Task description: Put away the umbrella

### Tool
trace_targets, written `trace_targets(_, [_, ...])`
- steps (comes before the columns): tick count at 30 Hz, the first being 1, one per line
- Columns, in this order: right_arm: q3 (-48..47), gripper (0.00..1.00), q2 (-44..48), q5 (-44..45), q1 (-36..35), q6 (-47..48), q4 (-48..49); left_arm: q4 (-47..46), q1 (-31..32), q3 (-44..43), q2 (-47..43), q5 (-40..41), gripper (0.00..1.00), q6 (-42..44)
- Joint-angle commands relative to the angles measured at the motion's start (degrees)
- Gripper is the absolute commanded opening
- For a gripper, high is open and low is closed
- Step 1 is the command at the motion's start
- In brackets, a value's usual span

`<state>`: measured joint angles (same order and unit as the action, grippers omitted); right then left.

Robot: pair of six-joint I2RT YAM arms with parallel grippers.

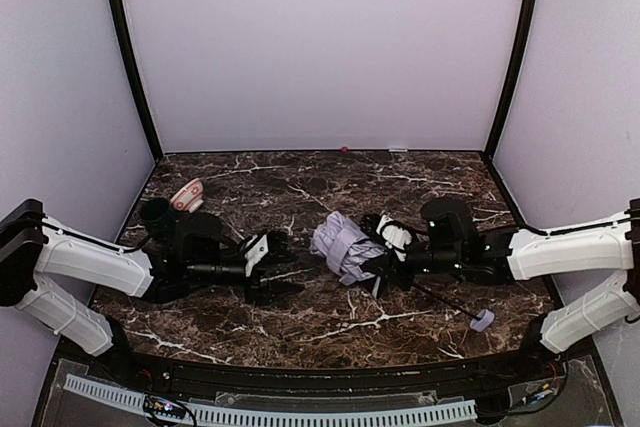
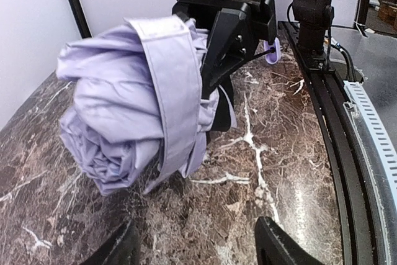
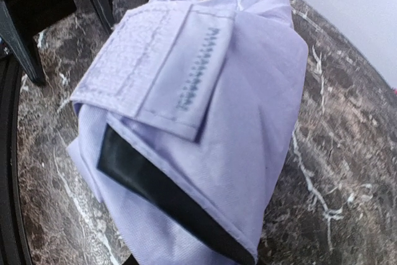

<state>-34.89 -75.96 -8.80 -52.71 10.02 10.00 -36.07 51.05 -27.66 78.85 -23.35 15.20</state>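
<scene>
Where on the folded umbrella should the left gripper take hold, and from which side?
Grip the rolled canopy across its free rounded end, beside the strap, coming from the left along the table. The right gripper holds the other end; the open left gripper faces this one.

Bright, even light, soft shadows (edges bowed).

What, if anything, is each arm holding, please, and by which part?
The right gripper clamps the pale lavender folded fabric umbrella at its shaft-side end; the left gripper holds nothing.
</scene>
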Motion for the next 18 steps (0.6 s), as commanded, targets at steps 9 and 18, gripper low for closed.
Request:
trace_targets(9, [-7.43,0.0,11.61,-1.9,1.36,12.42,-4.36,-14.33,-5.43,-7.94,8.97,-15.23,0.81,-1.44])
trace_targets(18, [-14.26,0.0,11.25,0.37,1.69,14.35,-8.38,-28.11,-2.37,-7.67,15.0,-24.76,0.8,-7.05])
